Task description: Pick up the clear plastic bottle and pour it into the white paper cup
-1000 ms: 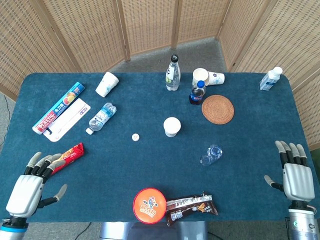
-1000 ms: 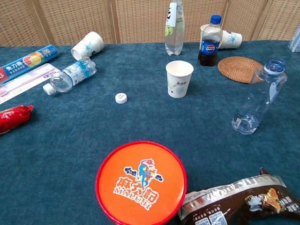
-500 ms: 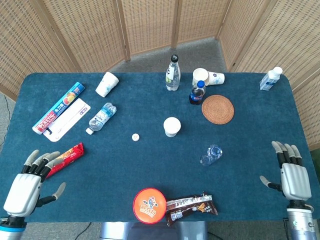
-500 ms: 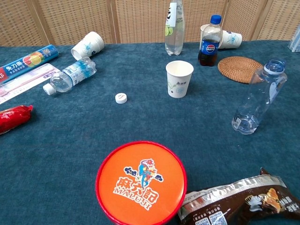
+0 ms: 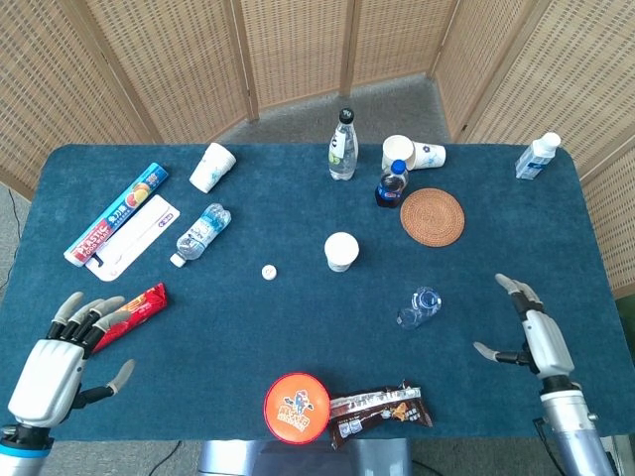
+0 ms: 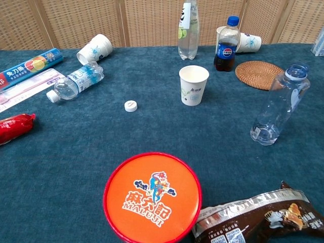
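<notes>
Head view shows five bottles and four paper cups on the blue counter (image 5: 298, 228). One clear bottle (image 5: 420, 306) stands uncapped, nearly empty, toward the near right, apart from both hands. One white cup (image 5: 340, 251) stands upright at the middle. Left robot hand (image 5: 55, 362) at the near left corner and right robot hand (image 5: 531, 332) near the right edge are both released, fingers spread.

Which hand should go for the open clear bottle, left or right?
Right. The right hand is open beside the clear bottle; the left hand sits at the near left corner.
</notes>
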### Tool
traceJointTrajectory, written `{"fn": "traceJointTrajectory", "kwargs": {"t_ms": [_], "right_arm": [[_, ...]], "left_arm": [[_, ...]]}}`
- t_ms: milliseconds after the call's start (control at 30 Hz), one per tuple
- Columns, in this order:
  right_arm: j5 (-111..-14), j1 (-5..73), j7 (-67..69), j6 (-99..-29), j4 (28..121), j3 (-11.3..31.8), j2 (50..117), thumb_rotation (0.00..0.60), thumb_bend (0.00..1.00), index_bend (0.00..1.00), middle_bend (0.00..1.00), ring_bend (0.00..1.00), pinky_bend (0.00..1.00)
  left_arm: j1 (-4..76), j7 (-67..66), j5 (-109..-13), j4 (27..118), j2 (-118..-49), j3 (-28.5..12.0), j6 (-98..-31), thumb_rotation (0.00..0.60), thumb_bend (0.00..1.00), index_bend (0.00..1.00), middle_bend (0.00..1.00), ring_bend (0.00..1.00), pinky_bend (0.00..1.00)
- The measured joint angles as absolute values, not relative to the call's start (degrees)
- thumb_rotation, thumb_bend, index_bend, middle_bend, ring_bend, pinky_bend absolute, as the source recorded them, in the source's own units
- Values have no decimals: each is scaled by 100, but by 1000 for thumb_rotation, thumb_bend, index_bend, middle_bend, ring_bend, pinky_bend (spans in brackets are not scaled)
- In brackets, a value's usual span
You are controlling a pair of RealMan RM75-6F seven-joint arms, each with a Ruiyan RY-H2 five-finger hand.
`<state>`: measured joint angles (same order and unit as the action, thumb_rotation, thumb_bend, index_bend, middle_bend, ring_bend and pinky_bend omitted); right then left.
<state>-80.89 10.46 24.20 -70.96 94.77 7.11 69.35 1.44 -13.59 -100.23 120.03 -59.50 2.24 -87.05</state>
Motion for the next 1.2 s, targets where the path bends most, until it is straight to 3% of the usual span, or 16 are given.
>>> {"fn": "traceJointTrajectory", "kwargs": {"t_ms": [500, 1200], "right_arm": [[-8307, 1686, 4453, -6226, 8681, 708, 7310, 600, 104, 0, 0, 0, 0], [-8478, 2337, 5209, -5609, 8118, 521, 7963, 600, 105, 0, 0, 0, 0]], "left_arm": [[166, -1410, -9959, 12099, -5914, 227, -8660, 489, 383, 230, 199, 182, 51], [110, -1145, -9927, 11978, -5844, 292, -8732, 493, 383, 230, 198, 182, 50]]}}
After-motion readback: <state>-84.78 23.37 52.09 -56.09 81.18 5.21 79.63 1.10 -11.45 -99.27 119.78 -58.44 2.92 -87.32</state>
